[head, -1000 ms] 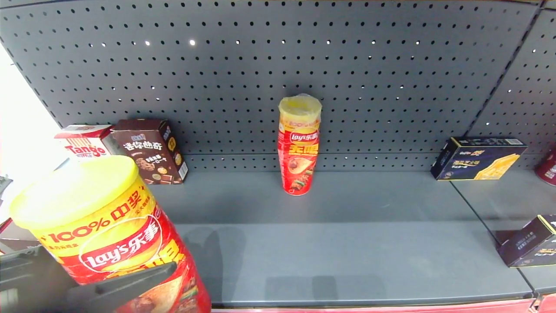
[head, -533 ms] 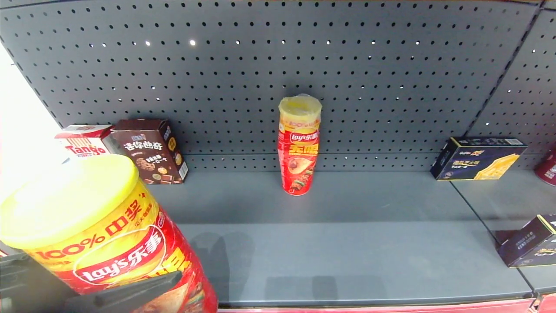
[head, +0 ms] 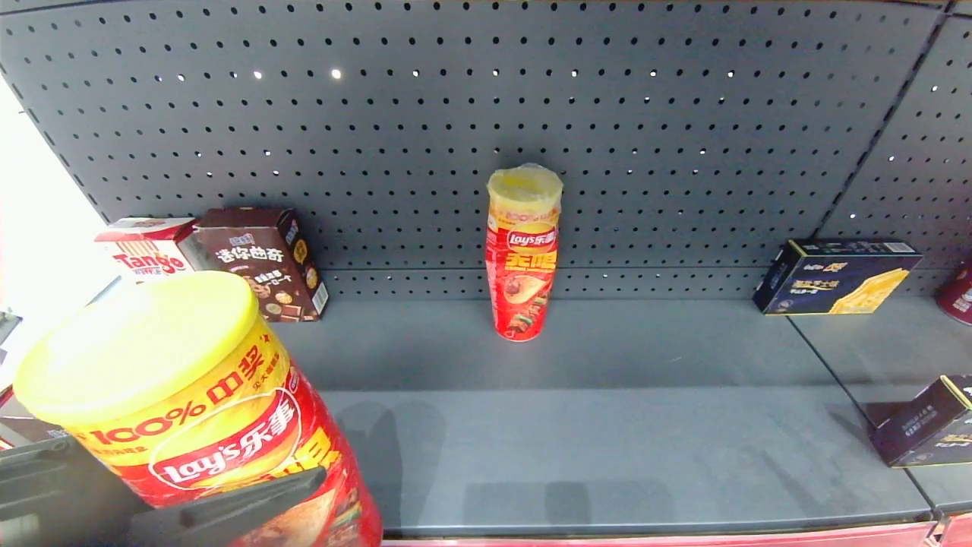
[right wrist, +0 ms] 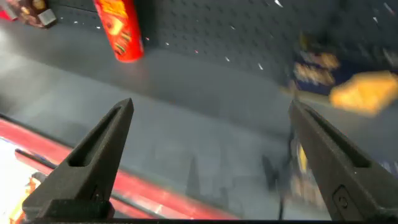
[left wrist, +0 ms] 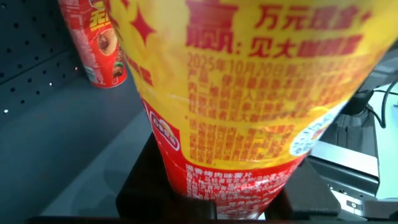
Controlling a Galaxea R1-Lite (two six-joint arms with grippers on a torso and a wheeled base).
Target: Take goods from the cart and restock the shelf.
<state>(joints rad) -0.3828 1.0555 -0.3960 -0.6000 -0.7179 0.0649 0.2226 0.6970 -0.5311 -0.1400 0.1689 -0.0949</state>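
Black left gripper (head: 152, 494) clamps the lower body of a red chip canister (head: 182, 395), held up before the shelf (head: 607, 441), left of its standing twin (head: 524, 254). Likely light, stiff, slick-skinned: grip the tube, not the yellow lid (head: 137, 342). Right wrist view adds the right gripper (right wrist: 211, 155), empty, jaws spread, over the shelf's front edge.

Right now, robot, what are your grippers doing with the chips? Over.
Left gripper shut on held chip can, front left of shelf. Right gripper open, empty. Second chip can upright at shelf back, apart from held one.
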